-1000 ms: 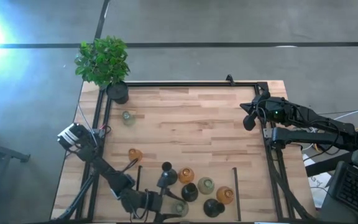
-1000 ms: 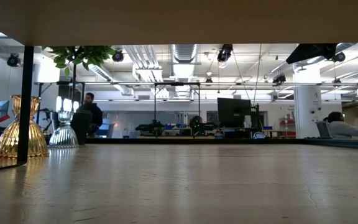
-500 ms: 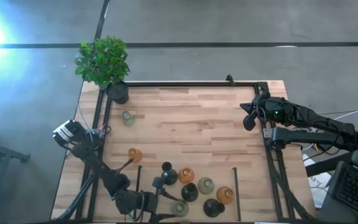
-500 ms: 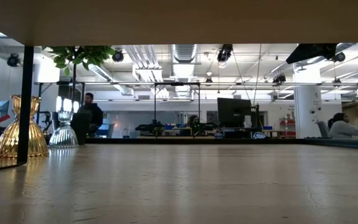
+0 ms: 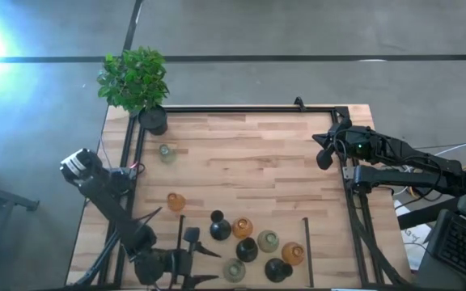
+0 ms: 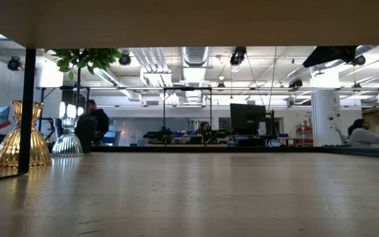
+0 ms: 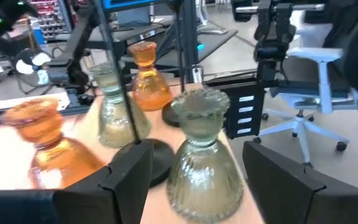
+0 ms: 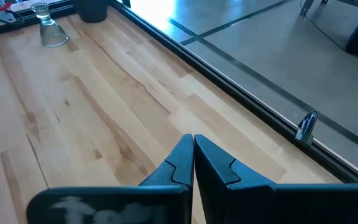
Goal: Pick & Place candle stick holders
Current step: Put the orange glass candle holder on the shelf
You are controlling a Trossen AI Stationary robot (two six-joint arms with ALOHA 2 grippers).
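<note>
Left arm: folded low along the near-left corner of the table, its left gripper [image 5: 194, 257] pointing toward the cluster of holders, just beside them.
Left gripper: fingers spread wide with nothing between them; from its wrist camera a pale green-grey ribbed glass holder [image 7: 205, 158] stands upright straight ahead between the two fingers, not touched.
Right arm: parked at the right edge of the table, well apart from the holders, its right gripper [image 5: 324, 158] over the far-right boards.
Right gripper: fingers pressed together, holding nothing.
Surface: light wooden plank table [image 5: 257, 153] with a dark metal frame around it.
Room: grey floor around the table; a black pot with a leafy green plant [image 5: 136, 81] at the far-left corner; across the table, desks, monitors and seated people in an open workshop.
Holder cluster: thin-stemmed black candle stick holders with flat disc bases and amber-orange and pale green-grey bulb-based ones grouped near the front edge, all upright, close together.
Lone amber holder: a translucent amber-orange one [image 5: 175, 201] stands left of the cluster, apart from it.
Lone pale holder: a clear greenish one [image 5: 167, 152] stands near the plant pot, well apart from the rest.
</note>
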